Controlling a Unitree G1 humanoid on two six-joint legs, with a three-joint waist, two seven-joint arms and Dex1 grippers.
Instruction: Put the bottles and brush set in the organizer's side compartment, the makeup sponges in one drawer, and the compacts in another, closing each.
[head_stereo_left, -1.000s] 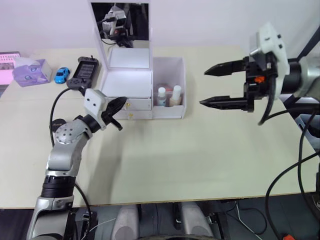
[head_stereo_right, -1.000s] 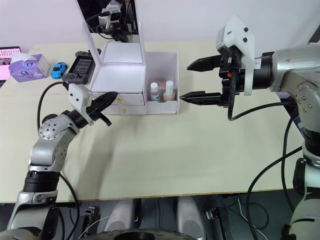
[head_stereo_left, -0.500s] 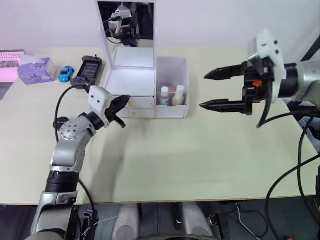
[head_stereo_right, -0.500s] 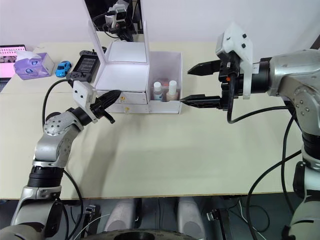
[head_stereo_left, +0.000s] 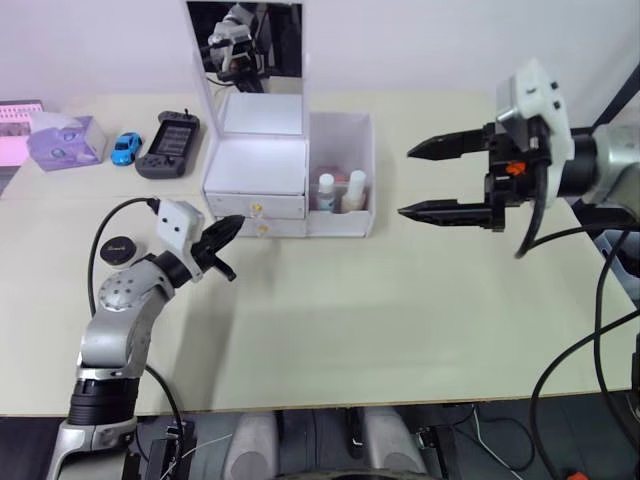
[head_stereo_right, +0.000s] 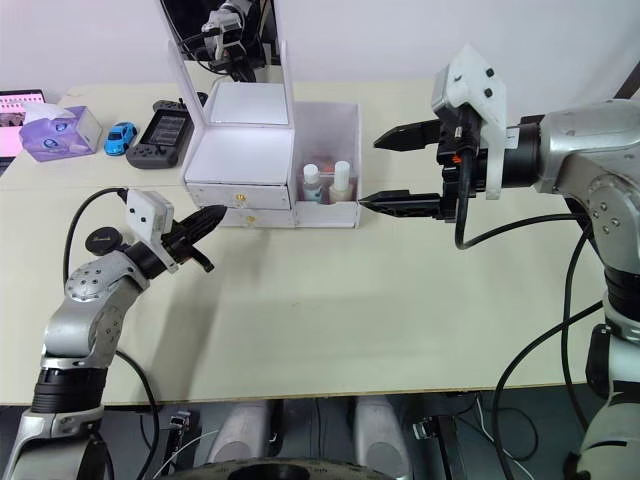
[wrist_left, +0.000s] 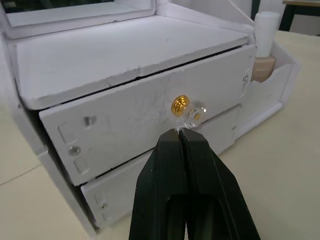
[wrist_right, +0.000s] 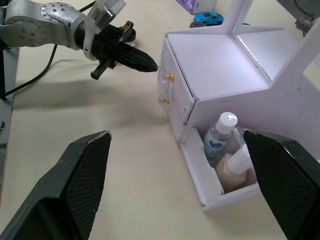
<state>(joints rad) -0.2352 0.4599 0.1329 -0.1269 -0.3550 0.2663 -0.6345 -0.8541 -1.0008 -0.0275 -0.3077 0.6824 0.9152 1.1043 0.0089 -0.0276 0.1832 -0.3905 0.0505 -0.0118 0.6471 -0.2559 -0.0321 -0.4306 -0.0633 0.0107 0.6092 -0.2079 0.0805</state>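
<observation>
Left wrist view showed the organizer (wrist_left: 135, 90), white and scuffed, both drawers nearly shut, just ahead of the left gripper (wrist_left: 179, 133), whose fingers were pressed together empty, likely for nudging the upper drawer. Beyond, two bottles (head_stereo_left: 338, 192) stood in the side compartment (head_stereo_left: 342, 222); the right gripper (head_stereo_left: 425, 180) hung wide open, empty.

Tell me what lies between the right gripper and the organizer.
Nothing: in the left eye view, bare table separates the open right gripper from the organizer.
</observation>
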